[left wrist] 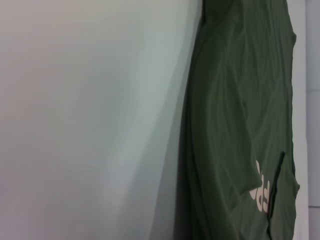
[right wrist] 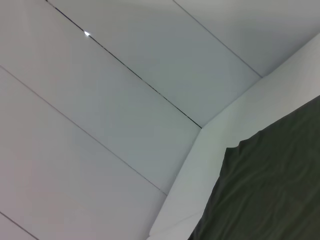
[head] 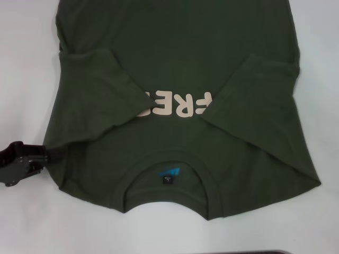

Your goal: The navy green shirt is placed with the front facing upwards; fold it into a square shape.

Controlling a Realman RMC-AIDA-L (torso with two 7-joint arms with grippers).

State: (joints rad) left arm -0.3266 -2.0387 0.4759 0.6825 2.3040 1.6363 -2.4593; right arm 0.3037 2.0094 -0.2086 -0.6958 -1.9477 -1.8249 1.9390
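The navy green shirt lies flat on the white table, front up, with its ribbed collar and small neck label nearest me. Both short sleeves are folded inward: the left sleeve and the right sleeve each cover part of the cream lettering. My left gripper sits low at the shirt's left shoulder edge, touching the cloth. The left wrist view shows the shirt edge-on with a bit of lettering. My right gripper is out of view; its wrist view shows a corner of the shirt.
Bare white tabletop runs along both sides of the shirt. The right wrist view shows the table's edge and pale panels beyond it. A dark strip lies at the near edge of the head view.
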